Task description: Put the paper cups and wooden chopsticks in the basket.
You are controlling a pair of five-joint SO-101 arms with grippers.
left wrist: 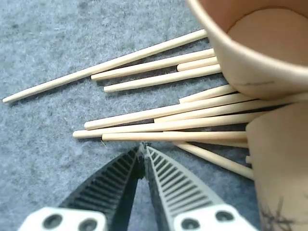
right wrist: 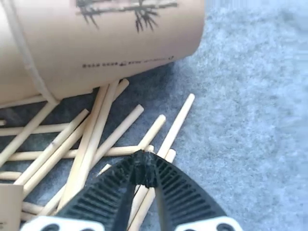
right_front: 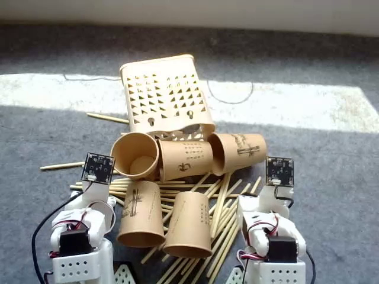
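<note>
Chopsticks (left wrist: 173, 136) apparently touching left end effector (left wrist: 144, 149)

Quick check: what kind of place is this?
Probably an indoor robot practice setup: grey felt-like mat, a band of sunlight across it, and staged props, a cream perforated plastic basket and tan paper cups.

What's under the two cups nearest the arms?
Wooden chopsticks lie under both cups, ends sticking out on the grey carpet. The cups cover their middles, so a count is impossible.
</note>
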